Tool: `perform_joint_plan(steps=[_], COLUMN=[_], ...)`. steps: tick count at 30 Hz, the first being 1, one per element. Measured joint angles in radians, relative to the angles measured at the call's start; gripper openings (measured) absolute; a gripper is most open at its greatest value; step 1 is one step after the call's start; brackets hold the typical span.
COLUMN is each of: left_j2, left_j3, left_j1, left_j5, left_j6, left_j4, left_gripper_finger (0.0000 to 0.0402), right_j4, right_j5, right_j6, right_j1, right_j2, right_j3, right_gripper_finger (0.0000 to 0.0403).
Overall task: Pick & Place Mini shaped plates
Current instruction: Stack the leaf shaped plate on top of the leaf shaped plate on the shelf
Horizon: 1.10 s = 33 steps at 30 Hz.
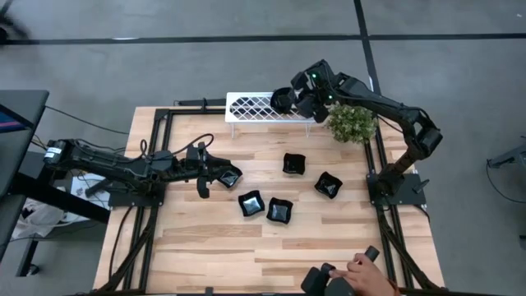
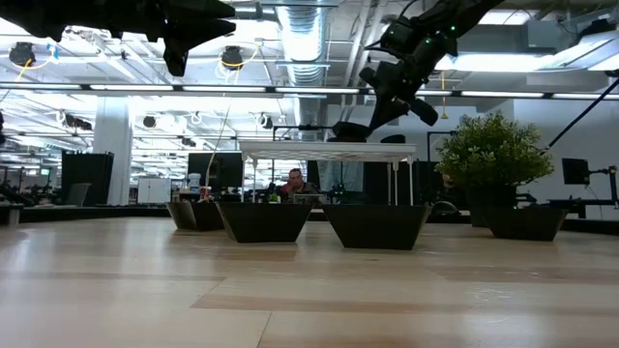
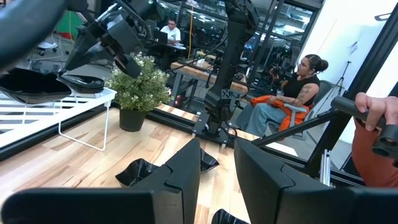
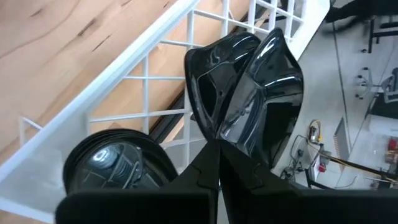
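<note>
high view: the right gripper (image 1: pixel 289 100) reaches over the white rack (image 1: pixel 265 108) at the table's far edge, placing a mini plate (image 1: pixel 280 101); four plates (image 1: pixel 279 210) lie mid-table. the left gripper (image 1: pixel 203 174) hovers near the left edge by another plate.

right wrist view: fingers pinched together on the plate (image 4: pixel 245 93), above the rack's stack (image 4: pixel 118 165). next, i judge, lower and release.

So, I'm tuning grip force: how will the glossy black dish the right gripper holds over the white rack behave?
The glossy black dish looks stiff, keeping its shape in the shut right gripper. Its shine suggests slipperiness. Pinched by one edge above the white lattice rack, it may pivot.
</note>
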Motion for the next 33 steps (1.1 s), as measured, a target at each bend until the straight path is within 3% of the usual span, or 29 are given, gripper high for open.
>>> perform_joint_plan(steps=[25,33], left_j2=[0.000,0.000], left_j3=[0.000,0.000], left_j1=[0.000,0.000], left_j5=[0.000,0.000], left_j6=[0.000,0.000], left_j4=[0.005,0.006], left_gripper_finger=[0.0102,0.0102], right_j4=[0.025,0.032], right_j5=[-0.002,-0.002], right_j6=[-0.016,0.006], right_j1=[0.041,0.032], right_j2=[0.000,0.007], right_j3=[0.000,0.000], right_gripper_finger=[0.0002,0.0044])
